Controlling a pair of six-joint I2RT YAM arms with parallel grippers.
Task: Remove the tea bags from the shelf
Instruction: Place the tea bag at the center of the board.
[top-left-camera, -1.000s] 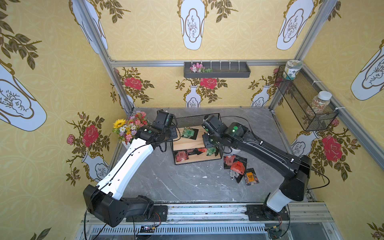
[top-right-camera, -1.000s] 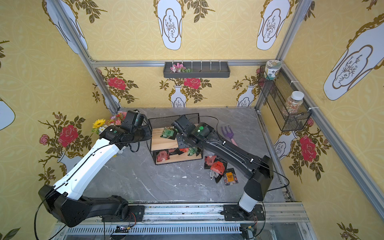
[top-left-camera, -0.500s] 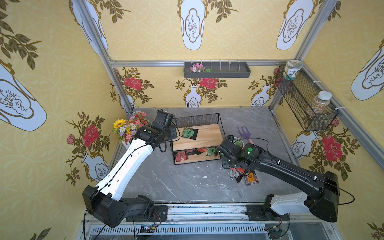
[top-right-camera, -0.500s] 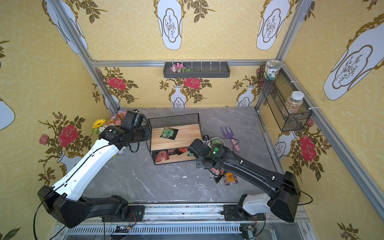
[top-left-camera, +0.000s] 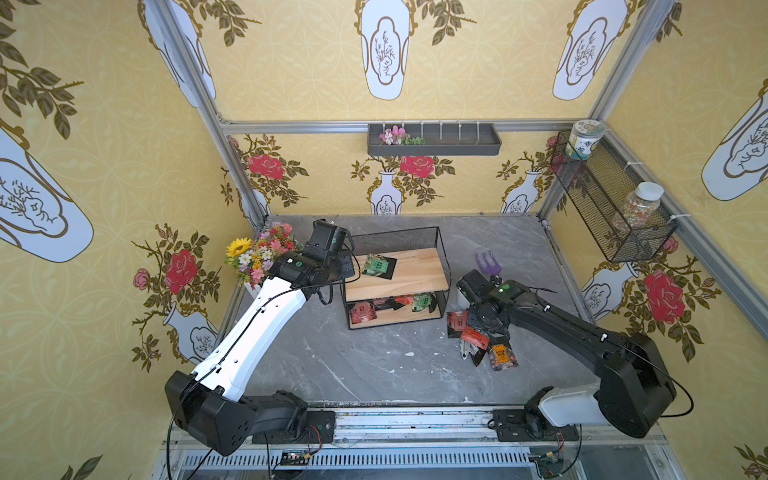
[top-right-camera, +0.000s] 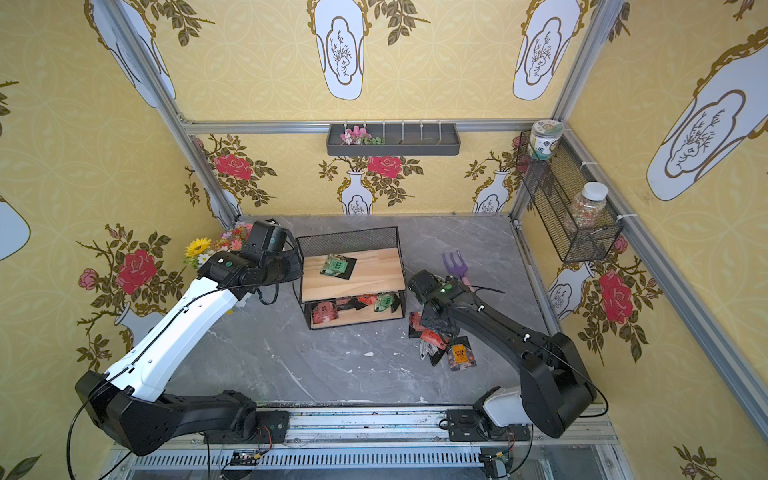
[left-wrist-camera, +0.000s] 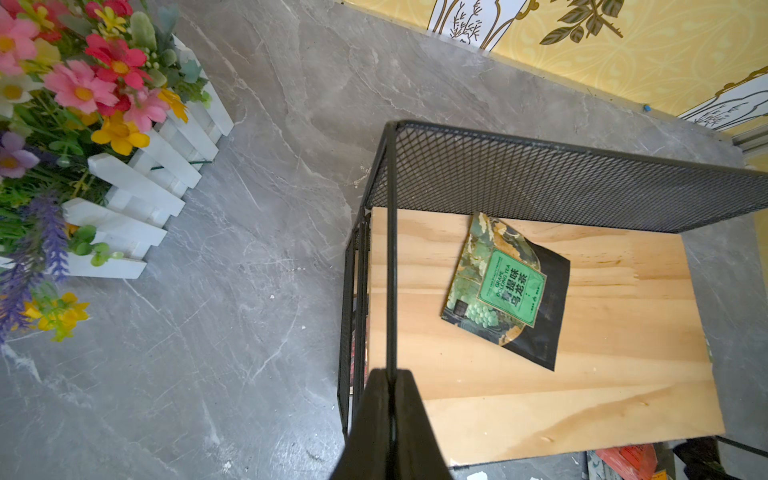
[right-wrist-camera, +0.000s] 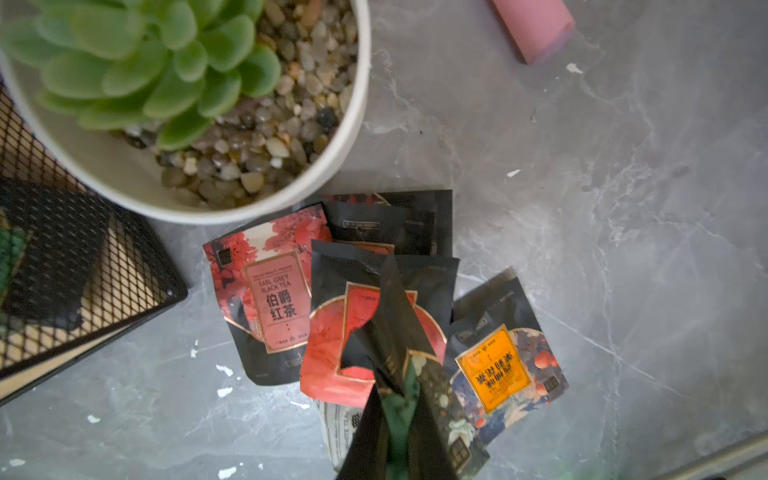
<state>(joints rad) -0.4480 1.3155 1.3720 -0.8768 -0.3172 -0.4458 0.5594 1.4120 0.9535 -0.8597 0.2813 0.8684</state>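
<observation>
Your left gripper (left-wrist-camera: 390, 376) is clamped on the shelf (left-wrist-camera: 540, 183) at its corner wire; your right gripper (right-wrist-camera: 395, 386) pinches a green sachet (right-wrist-camera: 401, 419) over the pile (right-wrist-camera: 278, 299); the tea bags (left-wrist-camera: 505, 291) left on both boards (top-left-camera: 411, 278) look light, slick and floppy, so pinch a raised edge.

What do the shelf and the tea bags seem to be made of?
The shelf: matte black metal, judging by its thin wire frame and mesh. Its boards: light wood, apparently unvarnished, with visible grain. The tea bags: probably foil or plastic film, slightly glossy, creased, with gilt print.
</observation>
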